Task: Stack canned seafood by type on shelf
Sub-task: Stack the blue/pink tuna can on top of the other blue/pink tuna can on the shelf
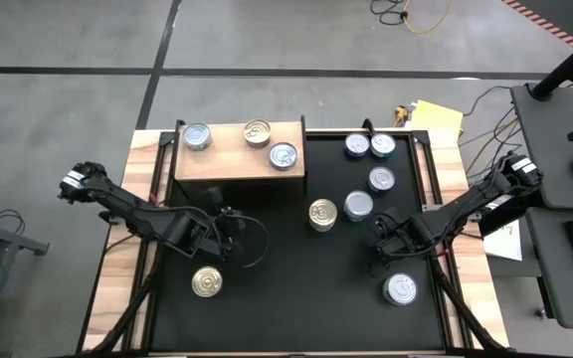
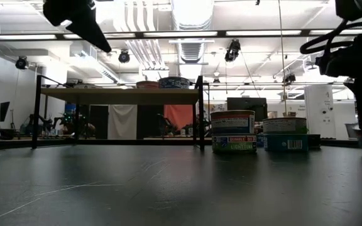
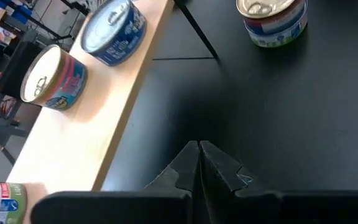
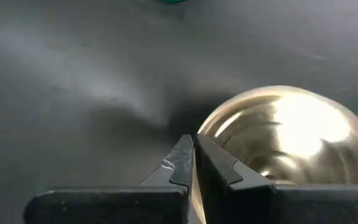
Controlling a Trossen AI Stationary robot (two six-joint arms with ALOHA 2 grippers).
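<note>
The wooden shelf [image 1: 237, 164] stands at the table's far left and bears three cans: a silver-topped one [image 1: 197, 136], a gold-topped one [image 1: 258, 132] and a blue-labelled one [image 1: 284, 155]. Several more cans of seafood stand on the black table, among them a gold-topped can [image 1: 322, 214] and a silver one [image 1: 359, 206] mid-table. My left gripper [image 3: 199, 149] is shut and hangs above the table just in front of the shelf [image 3: 98, 130]. My right gripper [image 4: 194, 146] is shut, points down, and hangs beside a blurred shiny can top [image 4: 291, 140].
A gold-topped can [image 1: 207, 282] stands near the front left and a silver-topped can [image 1: 401, 289] near the front right. Three blue and teal cans [image 1: 370, 146] cluster at the far right. The table's middle strip between the arms holds a gold-topped can and a silver-topped can.
</note>
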